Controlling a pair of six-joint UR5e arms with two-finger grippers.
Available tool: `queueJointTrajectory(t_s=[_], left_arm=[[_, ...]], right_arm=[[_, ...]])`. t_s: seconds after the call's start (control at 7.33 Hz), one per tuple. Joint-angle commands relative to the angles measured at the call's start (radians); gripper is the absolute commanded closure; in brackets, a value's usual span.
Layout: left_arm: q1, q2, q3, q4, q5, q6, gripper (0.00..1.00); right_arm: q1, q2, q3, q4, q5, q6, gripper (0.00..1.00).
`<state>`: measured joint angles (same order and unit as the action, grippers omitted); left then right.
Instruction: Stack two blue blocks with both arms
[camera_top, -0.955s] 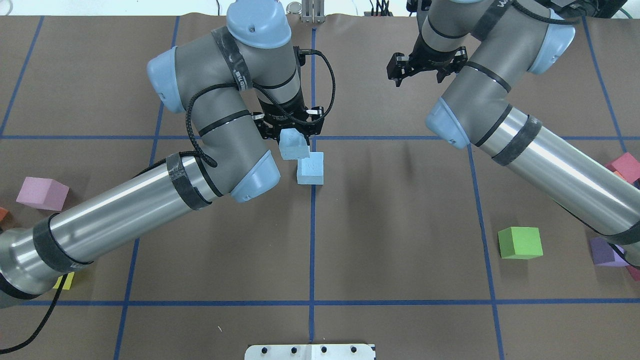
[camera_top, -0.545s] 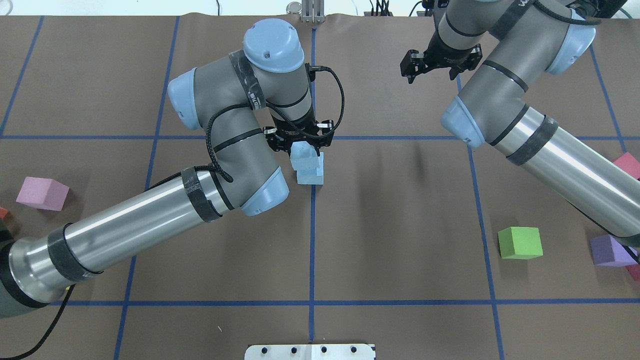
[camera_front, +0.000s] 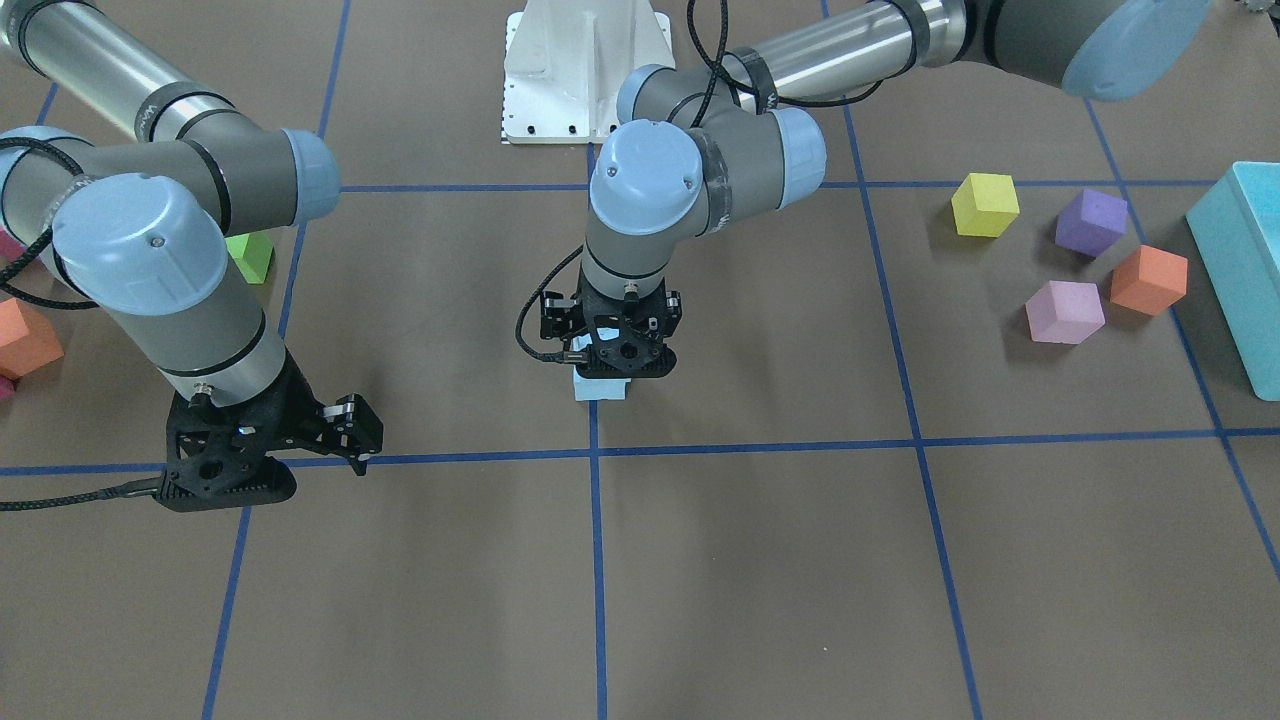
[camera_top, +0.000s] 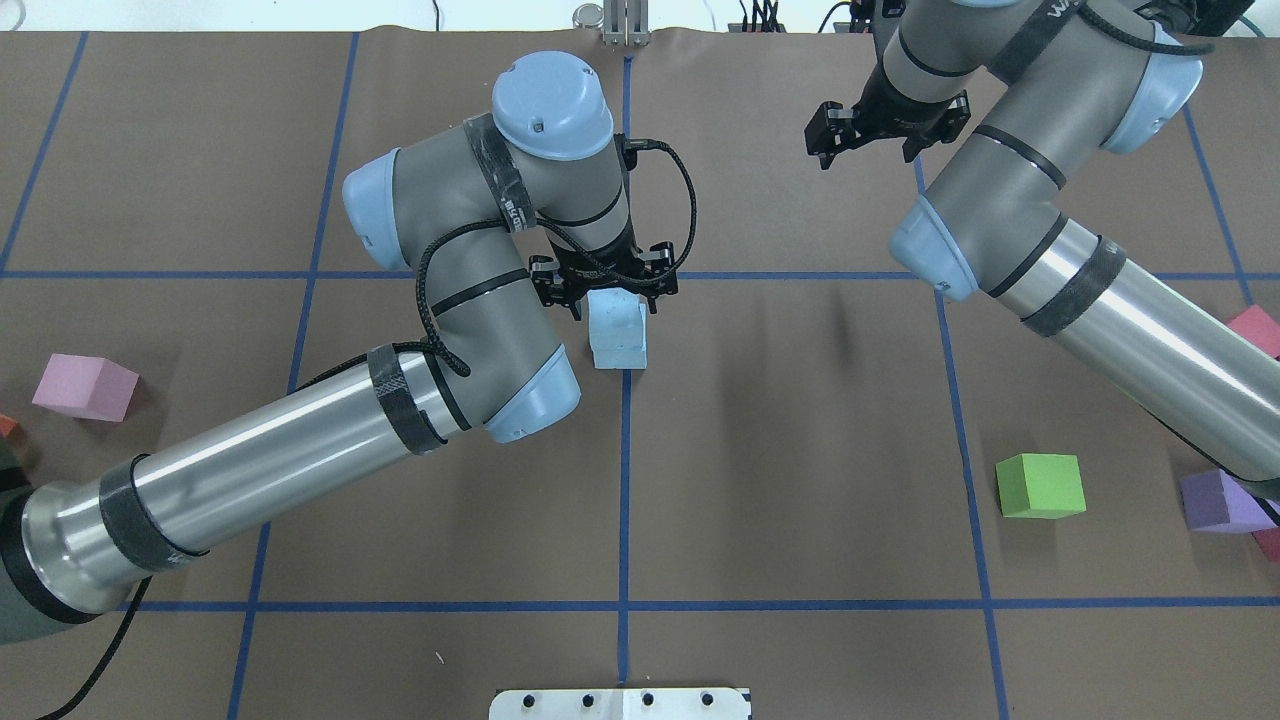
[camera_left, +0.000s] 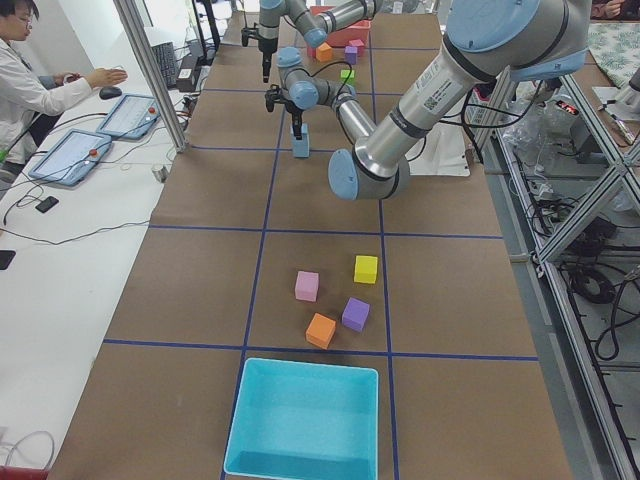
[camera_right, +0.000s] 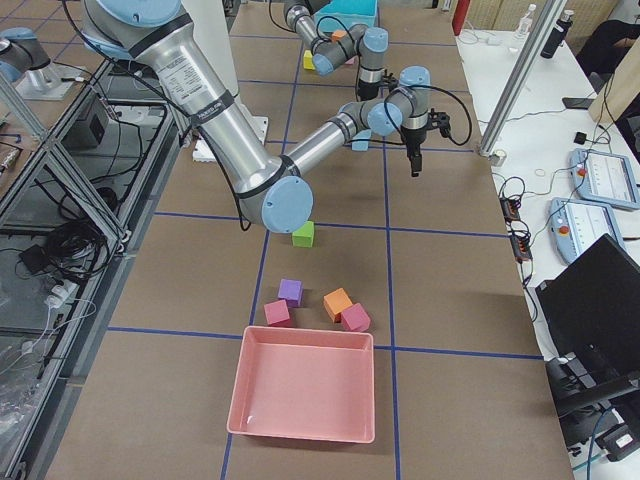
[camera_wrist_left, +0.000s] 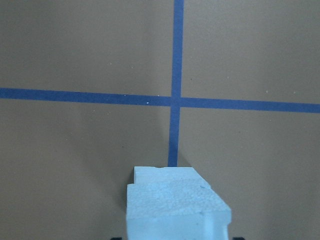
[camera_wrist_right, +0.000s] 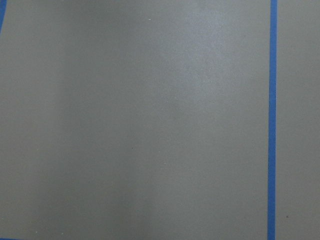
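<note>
Releasing the upper blue block (camera_top: 614, 312), left jaws hide it frontally, not overhead; right jaws spread.

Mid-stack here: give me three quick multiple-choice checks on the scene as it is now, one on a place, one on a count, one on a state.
1. Where does the lower block sit?
A. On the centre tape line
B. At the table's right end
C. In the bin

2. How many blue cubes are at the left gripper?
A. One
B. Two
C. Three

3. What state is the right gripper in?
A. Open, empty
B. Shut on a cube
C. Out of view

Answers:
1 A: in the overhead view the tape line runs out from under it.
2 B: the upper block, being released, is over the lower block.
3 A: its fingers are spread over bare table.
</note>
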<state>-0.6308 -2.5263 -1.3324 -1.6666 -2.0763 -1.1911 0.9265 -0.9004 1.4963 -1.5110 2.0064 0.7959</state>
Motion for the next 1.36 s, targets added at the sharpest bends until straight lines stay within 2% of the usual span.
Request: queueJointTrajectory(t_s=[0.0, 0.14, 0.27, 0.41, 0.55, 0.82, 0.95, 1.09, 1.23], left_arm=[[-0.003, 0.000, -0.020, -0.002, 0.001, -0.005, 0.01], [-0.053, 0.009, -0.059, 0.008, -0.017, 0.007, 0.01], [-0.134, 0.042, -0.094, 0.010, -0.116, 0.021, 0.01], [-0.226, 0.122, -0.164, 0.011, -0.205, 0.109, 0.01], [-0.304, 0.246, -0.273, 0.036, -0.238, 0.211, 0.01], [-0.490, 0.419, -0.433, 0.262, -0.265, 0.623, 0.01], [-0.585, 0.511, -0.454, 0.333, -0.265, 0.844, 0.01], [-0.662, 0.611, -0.453, 0.334, -0.275, 0.983, 0.01], [-0.712, 0.688, -0.444, 0.326, -0.278, 1.080, 0.01]], right_arm=[[0.000, 0.000, 0.001, 0.000, 0.000, 0.003, 0.00], [0.011, -0.008, 0.013, -0.003, 0.008, -0.006, 0.00], [0.056, -0.067, 0.066, -0.002, 0.059, -0.010, 0.00], [0.125, -0.130, 0.143, -0.015, 0.131, -0.009, 0.00], [0.193, -0.246, 0.233, -0.015, 0.173, -0.009, 0.00], [0.303, -0.423, 0.327, -0.015, 0.210, -0.024, 0.00], [0.364, -0.490, 0.355, -0.015, 0.237, -0.141, 0.00], [0.420, -0.576, 0.389, -0.015, 0.264, -0.249, 0.00], [0.452, -0.665, 0.425, -0.012, 0.281, -0.274, 0.00]])
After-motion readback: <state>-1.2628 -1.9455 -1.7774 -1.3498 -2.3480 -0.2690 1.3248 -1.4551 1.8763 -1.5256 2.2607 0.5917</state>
